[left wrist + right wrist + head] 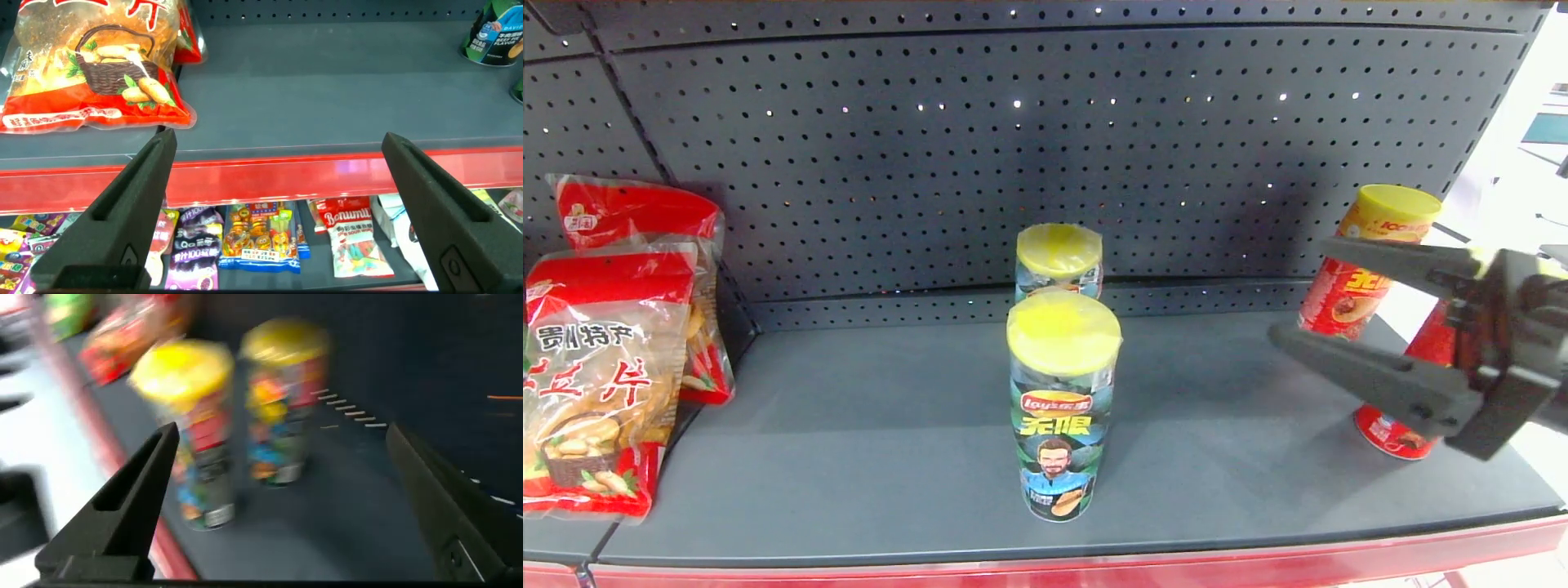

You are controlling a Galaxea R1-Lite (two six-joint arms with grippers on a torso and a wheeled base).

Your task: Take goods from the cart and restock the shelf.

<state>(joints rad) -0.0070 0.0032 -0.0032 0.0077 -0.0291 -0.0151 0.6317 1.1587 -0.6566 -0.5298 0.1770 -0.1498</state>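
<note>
Right fingers: spread wide and holding nothing. The right gripper (1300,290) is over the shelf's 3 o'clock end, tips pointing toward 9 o'clock.
Red can (1347,302): yellow-lidded and leaning. It sits at 3 o'clock on the shelf (866,441), with both right fingers crossing in front of it. I cannot tell whether they touch it.
In the right gripper's line: the front green can (1062,408) at shelf centre. The back green can (1058,257) is just at its 12 o'clock, near the pegboard back (931,163).
Left fingers: also wide and empty. The left gripper (278,140) is before the shelf's red front edge (270,175).
Around: snack bags (596,376) at 9 o'clock, well apart from the cans. Small packets (261,237) lie on the lower shelf.
</note>
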